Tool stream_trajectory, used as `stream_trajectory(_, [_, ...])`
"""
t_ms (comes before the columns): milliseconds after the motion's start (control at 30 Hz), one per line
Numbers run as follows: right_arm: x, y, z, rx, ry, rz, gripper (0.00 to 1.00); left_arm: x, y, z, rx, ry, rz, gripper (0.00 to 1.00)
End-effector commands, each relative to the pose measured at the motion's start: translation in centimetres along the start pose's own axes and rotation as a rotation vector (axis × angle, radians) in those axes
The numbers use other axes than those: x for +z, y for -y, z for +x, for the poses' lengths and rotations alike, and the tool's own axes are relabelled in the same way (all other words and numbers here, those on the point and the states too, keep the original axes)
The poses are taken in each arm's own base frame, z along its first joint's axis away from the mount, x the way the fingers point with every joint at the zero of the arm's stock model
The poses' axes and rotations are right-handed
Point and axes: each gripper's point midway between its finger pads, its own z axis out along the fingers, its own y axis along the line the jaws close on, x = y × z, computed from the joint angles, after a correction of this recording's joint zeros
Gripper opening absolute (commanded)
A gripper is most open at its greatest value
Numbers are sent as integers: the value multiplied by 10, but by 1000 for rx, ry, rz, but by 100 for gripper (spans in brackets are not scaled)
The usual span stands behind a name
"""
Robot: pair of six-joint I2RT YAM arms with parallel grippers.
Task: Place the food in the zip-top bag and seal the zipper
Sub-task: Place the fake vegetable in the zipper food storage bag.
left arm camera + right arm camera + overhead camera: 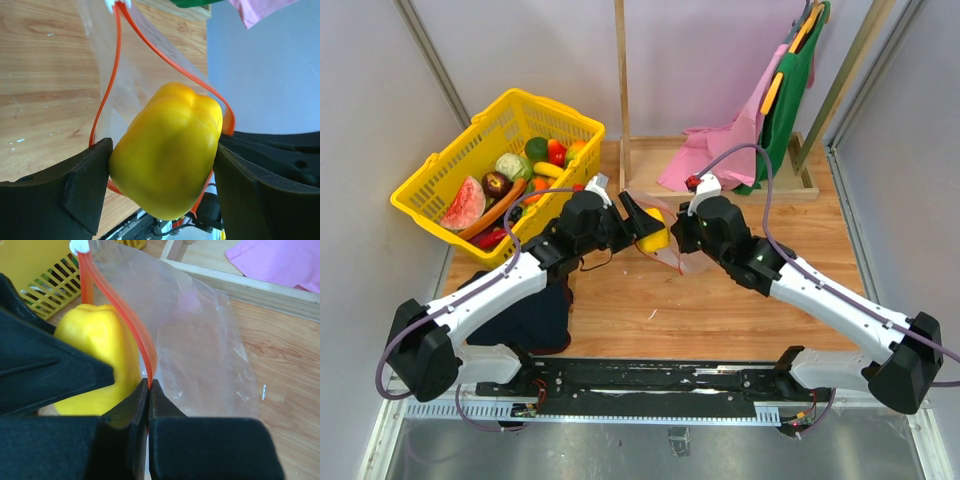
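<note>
The glossy yellow plastic toy bell pepper [167, 150] is squeezed between the left gripper's [162, 172] two black fingers at the mouth of the clear, floppy zip-top bag [200, 340] — the thin red-orange zipper strip [107, 85] loops open around it. The right gripper [149, 405] is pinched tight on one side of that strip. All this is over the wooden table [650, 310]; the yellow plastic basket [440, 165] of other toy fruits and vegetables [513, 165] stands at the far left.
</note>
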Motion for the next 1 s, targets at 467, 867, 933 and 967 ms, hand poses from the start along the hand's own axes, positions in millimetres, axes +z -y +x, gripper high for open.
stream_trajectory(467, [-2, -14, -1, 78, 22, -78, 1, 7, -1, 3, 31, -14, -50, 88])
stream_trajectory(867, [-4, -7, 0, 96, 27, -40, 1, -10, 8, -3, 67, -17, -67, 99])
stream_trajectory(933, [-4, -5, -1, 95, 32, -34, 1, -19, 7, -7, 93, -7, -86, 99])
stream_trajectory(967, [-5, -4, -1, 95, 34, -31, 1, -25, 7, -9, 103, 0, -94, 99])
